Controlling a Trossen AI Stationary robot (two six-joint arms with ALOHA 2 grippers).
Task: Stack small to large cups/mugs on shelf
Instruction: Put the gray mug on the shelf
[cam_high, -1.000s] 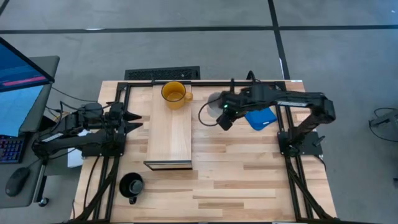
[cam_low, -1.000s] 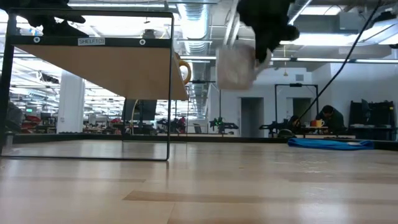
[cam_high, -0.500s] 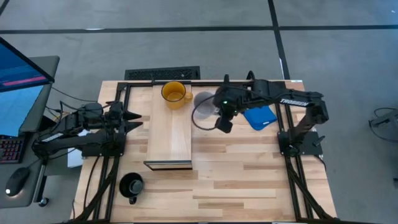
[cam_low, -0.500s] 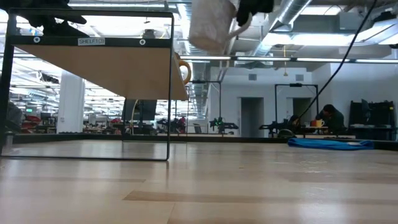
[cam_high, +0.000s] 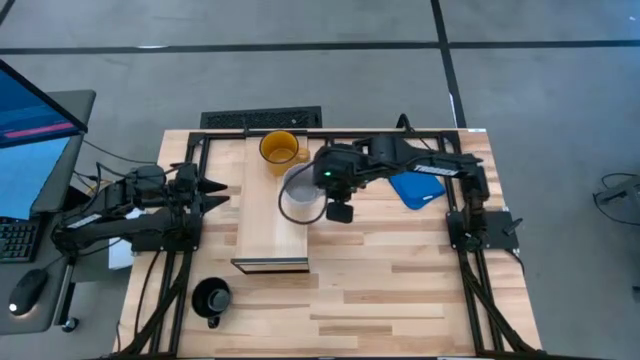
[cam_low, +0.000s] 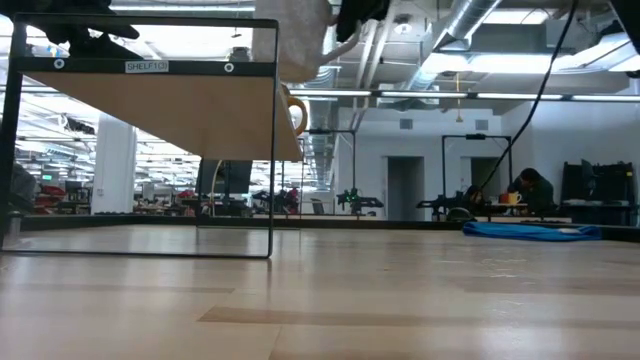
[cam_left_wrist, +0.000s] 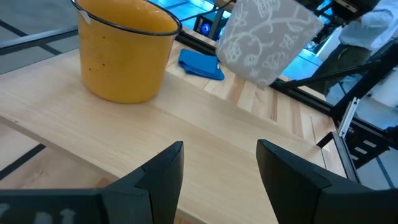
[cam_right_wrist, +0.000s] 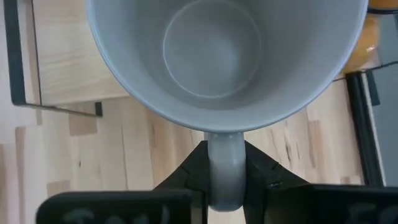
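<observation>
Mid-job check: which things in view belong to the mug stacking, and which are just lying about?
Part of the job:
- white mug, held by its handle in the right gripper, over the shelf's edge
- yellow mug, on the shelf
- black mug, on the table
- left gripper, open, waiting beside the shelf

Lying about:
- blue cloth
- keyboard

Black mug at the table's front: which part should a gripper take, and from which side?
The black mug stands upright, mouth up, with its handle pointing toward the table's front edge. Coming from above and pinching the handle would probably work best, as the right gripper does on the white mug. The left gripper waits nearer.
</observation>
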